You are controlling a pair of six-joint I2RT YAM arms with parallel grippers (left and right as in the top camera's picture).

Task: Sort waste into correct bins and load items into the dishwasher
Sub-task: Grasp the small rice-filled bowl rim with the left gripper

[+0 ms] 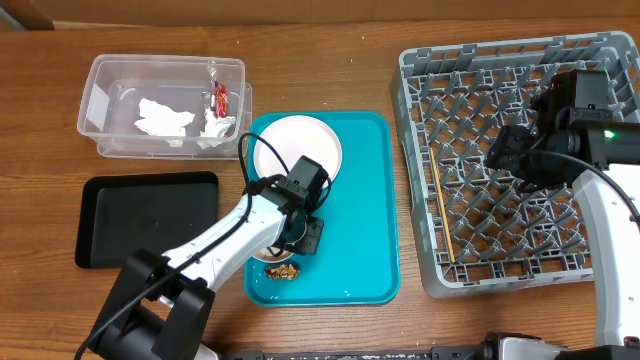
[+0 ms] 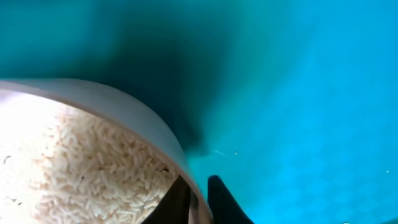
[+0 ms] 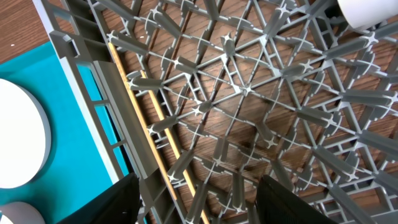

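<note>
My left gripper [image 1: 303,238] [image 2: 198,186] is shut on the rim of a small white bowl [image 2: 124,109] holding white rice [image 2: 81,168], low over the teal tray [image 1: 365,200]. A crumpled gold-brown wrapper lies beside the bowl. A round white plate [image 1: 297,145] [image 3: 18,134] sits at the tray's far end. My right gripper [image 1: 508,152] [image 3: 198,186] is open and empty above the grey dish rack [image 1: 600,255] [image 3: 249,93]. Wooden chopsticks [image 1: 440,215] [image 3: 155,124] lie along the rack's left side. A white cup [image 3: 367,12] shows at the edge of the right wrist view.
The clear tub [image 1: 100,80] at the back left holds crumpled white tissue [image 1: 165,120] and the red wrapper [image 1: 220,97]. The black tray [image 1: 145,215] lies in front of it, with nothing in it. The rack stands close to the teal tray's right edge.
</note>
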